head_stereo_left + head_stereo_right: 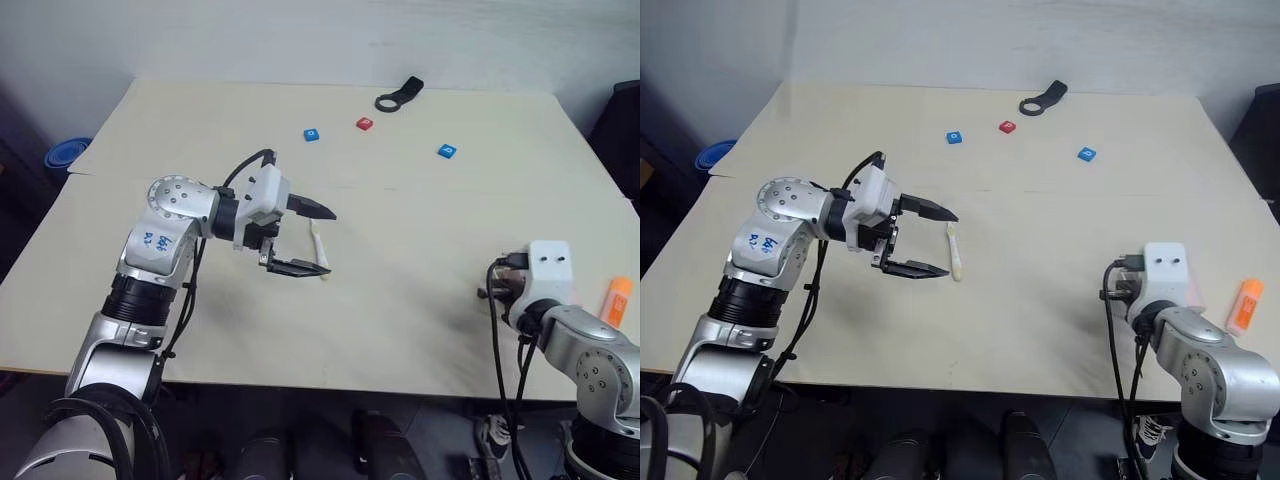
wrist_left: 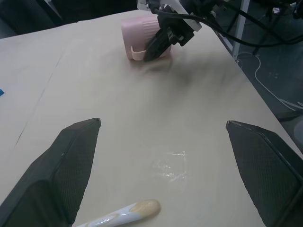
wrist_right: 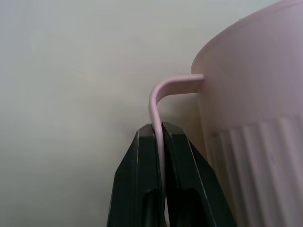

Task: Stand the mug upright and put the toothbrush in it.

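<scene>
While the right pincer (image 3: 158, 142) sits at the near right edge of the counter (image 1: 400, 300), its two black fingers are pressed flat against the thin loop handle of the mug (image 3: 255, 118), so it's clamped right on that handle. From the left wrist view the mug (image 2: 142, 35) is pale pink and ribbed, lying on its side on the counter with the handle on the side where the pincer has it. In the head views the mug itself is tucked behind the right wrist, so you can't really make it out there.

Over at mid-counter, the left pincer (image 1: 312, 240) hangs well above the surface with its fingers spread wide and nothing between them. The toothbrush (image 1: 319, 250) lies flat on the counter right beside that pincer, white with a yellowish handle end, untouched.

Other bits lying around: two blue blocks (image 1: 311, 134) and a red block (image 1: 364, 124) toward the far side, a black ring tool (image 1: 398, 94) near the far edge, and an orange marker (image 1: 617, 299) at the right edge.
</scene>
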